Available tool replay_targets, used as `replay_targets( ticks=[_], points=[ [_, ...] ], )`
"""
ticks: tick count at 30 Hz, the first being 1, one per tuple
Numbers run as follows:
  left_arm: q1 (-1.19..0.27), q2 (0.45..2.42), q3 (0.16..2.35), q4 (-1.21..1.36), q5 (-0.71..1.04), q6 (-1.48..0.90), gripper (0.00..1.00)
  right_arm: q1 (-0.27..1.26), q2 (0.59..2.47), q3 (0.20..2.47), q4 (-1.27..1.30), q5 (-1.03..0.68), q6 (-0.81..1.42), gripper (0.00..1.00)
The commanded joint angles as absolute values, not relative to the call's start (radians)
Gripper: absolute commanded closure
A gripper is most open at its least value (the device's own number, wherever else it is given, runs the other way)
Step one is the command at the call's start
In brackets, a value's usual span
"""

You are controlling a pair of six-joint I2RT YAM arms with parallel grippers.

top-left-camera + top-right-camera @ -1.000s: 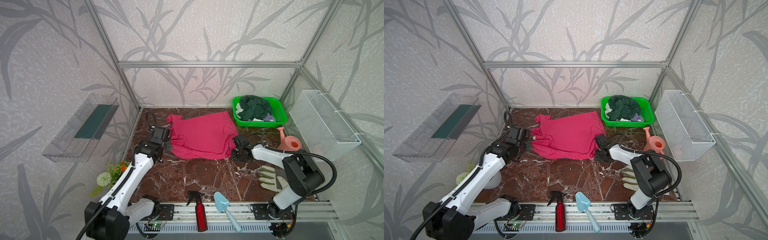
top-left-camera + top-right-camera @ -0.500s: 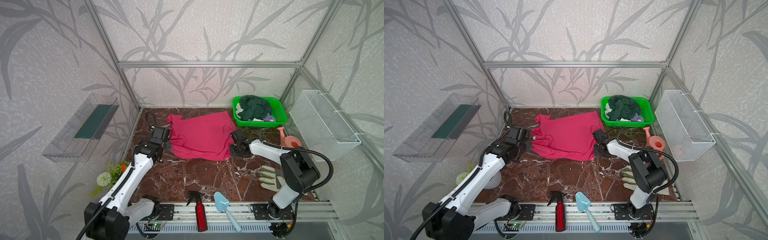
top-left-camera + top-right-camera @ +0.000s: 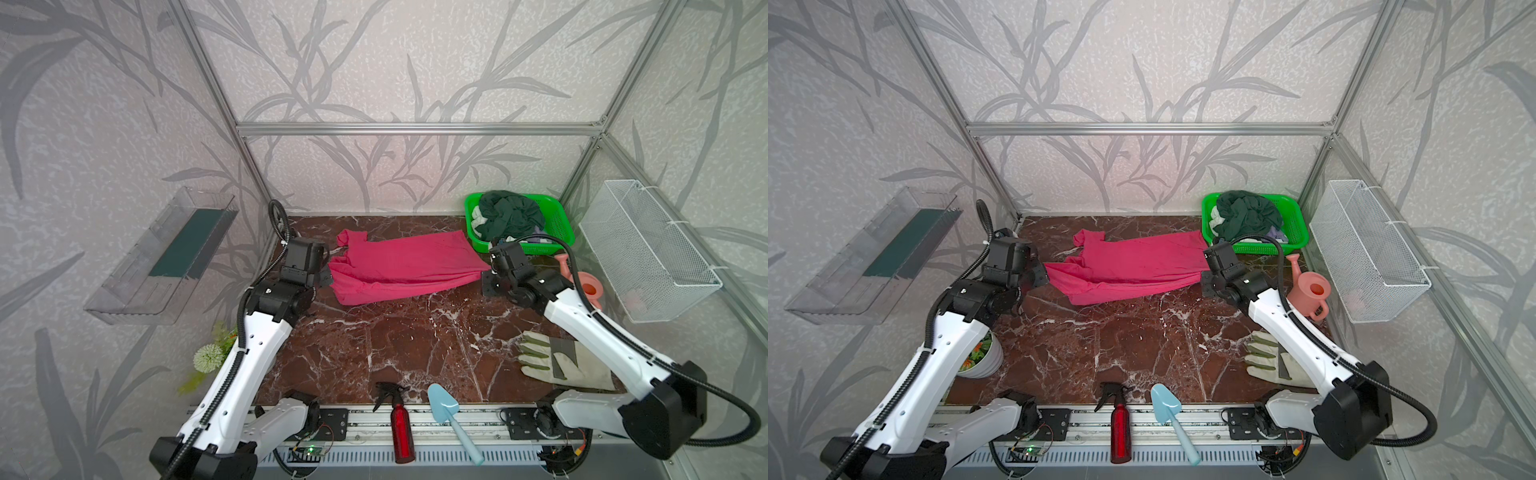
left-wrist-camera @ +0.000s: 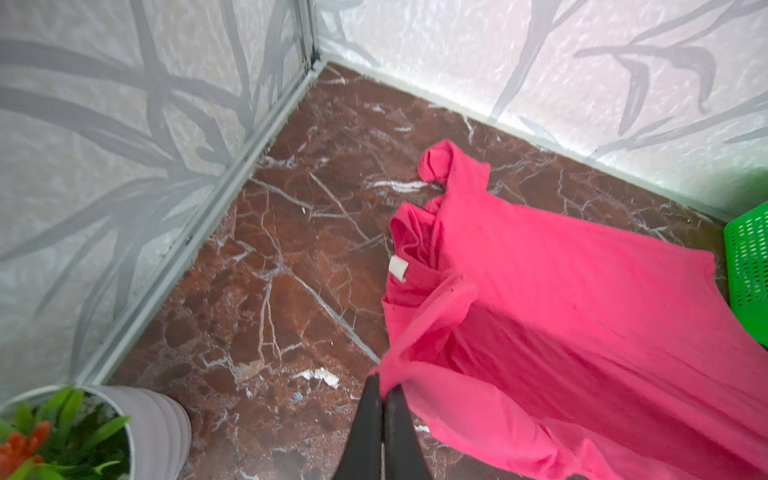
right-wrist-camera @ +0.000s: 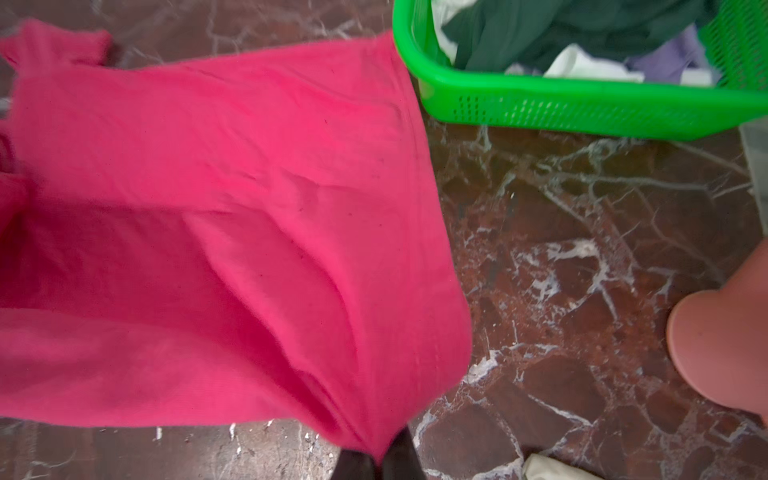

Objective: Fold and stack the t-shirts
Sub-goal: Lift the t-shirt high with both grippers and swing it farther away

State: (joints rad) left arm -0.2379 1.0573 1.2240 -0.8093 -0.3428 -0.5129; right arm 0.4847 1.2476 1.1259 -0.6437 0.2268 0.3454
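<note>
The pink-red t-shirt (image 3: 401, 266) is stretched across the far half of the brown, white-veined marble tabletop (image 3: 374, 345). It forms a long soft band of knit cloth, and its near edge is lifted and sags in loose folds between the two arms.

The left gripper (image 4: 384, 388) has its slim black fingers pressed together on a pinch of the shirt's left end. This is close to the collar, where a small white label (image 4: 398, 268) shows, and the short sleeve (image 4: 440, 162) curls up on the far side. The right gripper (image 5: 376, 457) is likewise clamped on the shirt's near right corner, at the hem — the fabric gathers to a point between its dark fingers.

Just beside the shirt, at the far right, stands a bright green perforated plastic basket (image 5: 582, 108). It holds a crumpled dark green t-shirt (image 5: 540, 29) on top of whitish cloth (image 5: 582, 66) and lavender cloth (image 5: 673, 58). A rounded salmon watering can (image 3: 590, 286) stands near the right arm. A pale work glove (image 3: 540, 368) lies flat on the near right of the marble.
</note>
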Motion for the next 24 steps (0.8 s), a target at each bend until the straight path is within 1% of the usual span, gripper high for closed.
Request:
replay_targets(
  ticks=[1, 5, 9, 14, 18, 24],
  points=[
    [-0.227, 1.063, 1.343, -0.832, -0.431, -0.435, 1.0, 0.481, 1.222, 1.241, -0.666, 0.217, 0.259, 1.0],
    [-0.22, 1.117, 1.537, -0.822, -0.466, -0.369, 1.0, 0.482, 1.259, 1.439, -0.679, 0.198, 0.209, 1.0],
    [-0.217, 1.197, 1.801, -0.825, -0.49, -0.294, 1.0, 0.48, 1.299, 1.645, -0.675, 0.165, 0.176, 1.0],
    [-0.216, 1.263, 2.08, -0.825, -0.473, -0.221, 1.0, 0.483, 1.294, 1.818, -0.633, 0.123, 0.171, 1.0],
    [-0.216, 1.267, 2.203, -0.8, -0.468, -0.152, 1.0, 0.5, 1.281, 1.906, -0.609, 0.048, 0.184, 1.0],
    [-0.216, 1.209, 2.276, -0.718, -0.422, -0.079, 1.0, 0.581, 1.257, 1.995, -0.589, 0.028, 0.178, 1.0]
  ],
)
